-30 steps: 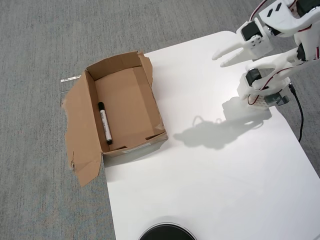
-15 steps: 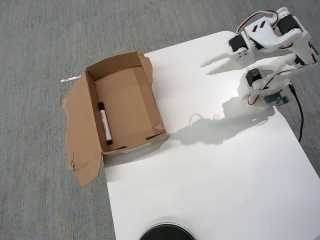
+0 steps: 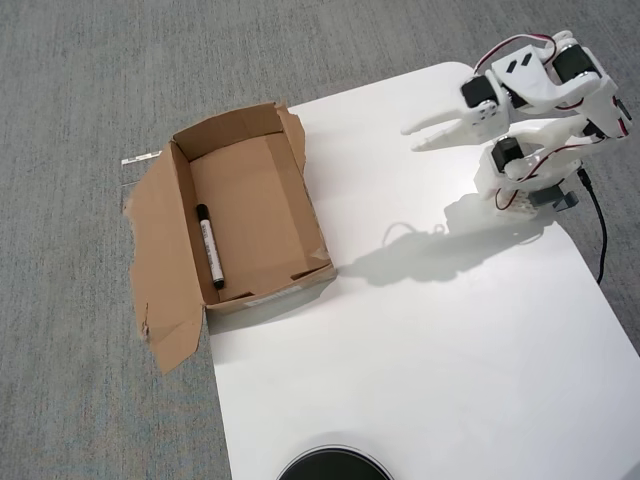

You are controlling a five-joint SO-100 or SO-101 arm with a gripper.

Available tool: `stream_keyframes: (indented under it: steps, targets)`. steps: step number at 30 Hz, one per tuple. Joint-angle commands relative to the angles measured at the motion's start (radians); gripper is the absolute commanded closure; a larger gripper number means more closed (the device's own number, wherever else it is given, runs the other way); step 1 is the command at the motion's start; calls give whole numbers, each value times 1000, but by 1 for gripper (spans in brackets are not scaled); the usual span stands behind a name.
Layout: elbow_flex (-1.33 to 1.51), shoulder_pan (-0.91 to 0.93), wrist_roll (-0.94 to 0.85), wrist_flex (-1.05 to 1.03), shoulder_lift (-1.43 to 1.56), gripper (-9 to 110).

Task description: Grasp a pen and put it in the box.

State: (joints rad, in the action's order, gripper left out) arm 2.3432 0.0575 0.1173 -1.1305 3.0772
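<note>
In the overhead view a pen (image 3: 210, 246) with a black cap and a white barrel lies inside the open cardboard box (image 3: 270, 215), along its left wall. The box sits at the left edge of the white table (image 3: 420, 330), with its flaps folded out. My white gripper (image 3: 424, 135) is at the upper right, raised above the table and pointing left, well apart from the box. Its fingers (image 3: 440, 126) lie close together with nothing between them.
The arm's base (image 3: 520, 185) stands at the table's upper right with a black cable (image 3: 598, 225) trailing down. A round black object (image 3: 333, 466) shows at the bottom edge. Grey carpet (image 3: 90, 100) surrounds the table.
</note>
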Motion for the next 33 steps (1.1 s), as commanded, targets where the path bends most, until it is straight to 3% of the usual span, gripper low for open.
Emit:
stream_keyframes:
  steps: [1,33]
  targets:
    - [130,-4,-4,14,130,86]
    - [535,-4,-2,215,324,86]
